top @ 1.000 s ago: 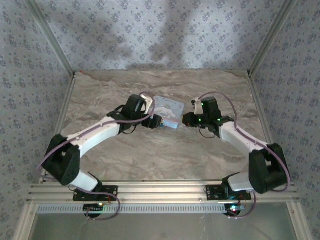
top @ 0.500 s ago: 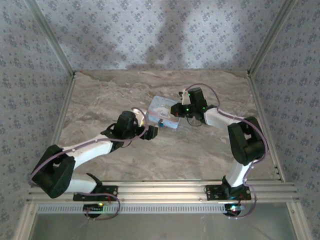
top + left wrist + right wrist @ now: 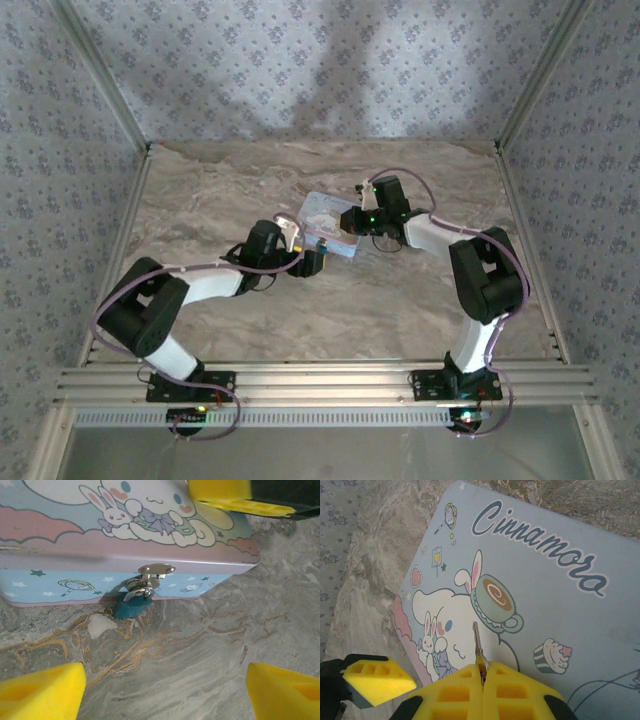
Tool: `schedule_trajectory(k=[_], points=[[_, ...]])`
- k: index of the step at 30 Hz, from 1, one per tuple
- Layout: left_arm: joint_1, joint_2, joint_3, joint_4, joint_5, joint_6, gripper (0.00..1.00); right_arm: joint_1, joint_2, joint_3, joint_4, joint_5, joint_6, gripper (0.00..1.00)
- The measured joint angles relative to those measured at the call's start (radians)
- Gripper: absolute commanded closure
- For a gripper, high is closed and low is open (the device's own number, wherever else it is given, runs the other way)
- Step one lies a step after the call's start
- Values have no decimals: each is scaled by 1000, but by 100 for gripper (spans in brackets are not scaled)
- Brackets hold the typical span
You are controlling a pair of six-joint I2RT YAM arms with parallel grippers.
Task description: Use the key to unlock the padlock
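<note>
So: right gripper (image 3: 482, 672) is pinched tight on the key (image 3: 476, 639), blade poking out front, presumably so it can be steered into the keyway. It hangs over the tin (image 3: 545, 605) lid, above the cartoon print (image 3: 445, 620). Meanwhile left gripper (image 3: 162, 692) is spread wide, low over the table (image 3: 210, 645), facing the tin's front wall, likely ready to steady the padlock (image 3: 131, 605). That hangs from the hasp (image 3: 156, 570) there, blue body down at the table. Key sits above and behind it, apart; keyhole side can't be made out.

The padlock (image 3: 134, 605) hangs from the tin's (image 3: 75, 540) front clasp (image 3: 156, 570), touching the table (image 3: 200, 650).
</note>
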Motion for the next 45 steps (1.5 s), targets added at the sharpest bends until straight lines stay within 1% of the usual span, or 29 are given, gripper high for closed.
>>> schedule_trajectory(k=[6,15,27,31,39,45], points=[[10,52,18,56,19,-4,23,13,-18,-35,34,4,15,99],[21,129,43,98,45,5,33,40,-21,-40,40,12,30,99],[29,211,64,161,61,38,35,40,-21,-40,40,12,30,98],[32,223,68,171,66,37,40,41,-23,-40,39,16,30,98],[33,254,69,200,75,23,43,42,-23,-40,37,22,30,98],[33,263,69,216,74,1,47,42,-24,-40,37,24,30,97]])
